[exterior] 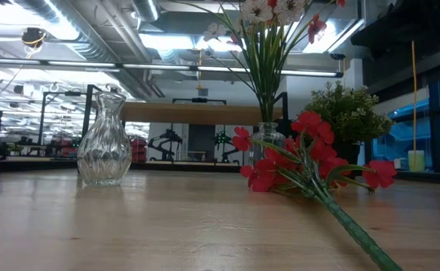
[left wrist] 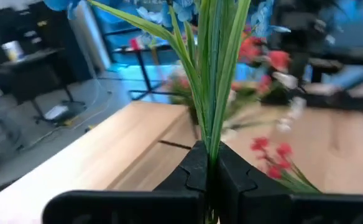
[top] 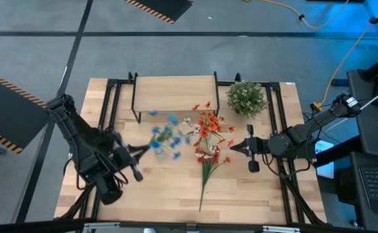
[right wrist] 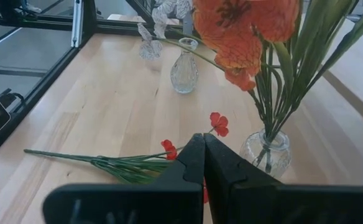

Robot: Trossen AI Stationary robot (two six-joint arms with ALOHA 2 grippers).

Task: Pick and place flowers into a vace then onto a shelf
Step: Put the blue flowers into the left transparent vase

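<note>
Carrying the blue sprig (top: pixel 165 134) clamped in our left jaws (top: pixel 134 152), we need the empty vase (right wrist: pixel 185 66); right jaws (top: pixel 235 147) closed, idle at three o'clock; red sprig (top: pixel 208 163) lies mid-desk.

The wooden table (top: pixel 254 188) carries the shelf (top: pixel 173 87), two glass vases, a red sprig (top: pixel 208 165) and a bushy plant (top: pixel 246 98).

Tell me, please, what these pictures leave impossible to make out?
- High view: the blue flowers held by the left gripper are motion-blurred; their shape is unclear.
- Low view: the sprig in the far vase is cut off by the top edge.
- Right wrist view: the right gripper hides part of the red sprig.
</note>
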